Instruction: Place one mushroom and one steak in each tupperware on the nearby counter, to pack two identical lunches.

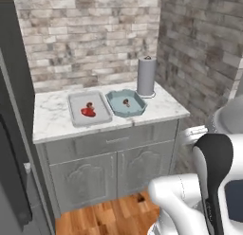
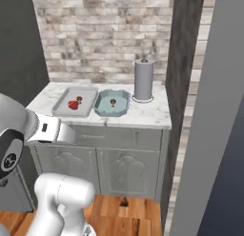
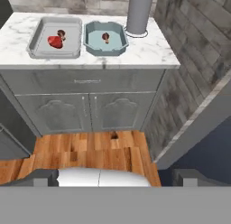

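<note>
on the counter (image 1: 57, 116), grey tub (image 1: 88, 109) with red steak (image 1: 88, 112) and perhaps a mushroom, left of the paper roll (image 1: 146, 76), teal tub (image 1: 126, 103) with mushroom (image 1: 126, 102) between, gripper (image 3: 115, 178) fingers wide apart, holding nothing

Two tupperware (image 3: 38, 49) (image 3: 92, 44), two mushrooms (image 3: 61, 35) (image 3: 106, 36), one steak (image 3: 54, 42).

Paper towel roll (image 3: 139, 11) top cut off

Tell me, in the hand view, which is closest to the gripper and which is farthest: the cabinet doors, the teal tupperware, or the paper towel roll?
1. Cabinet doors, below the counter, nearest the gripper.
2. Teal tupperware, on the counter.
3. Paper towel roll, at the back by the wall.
</note>
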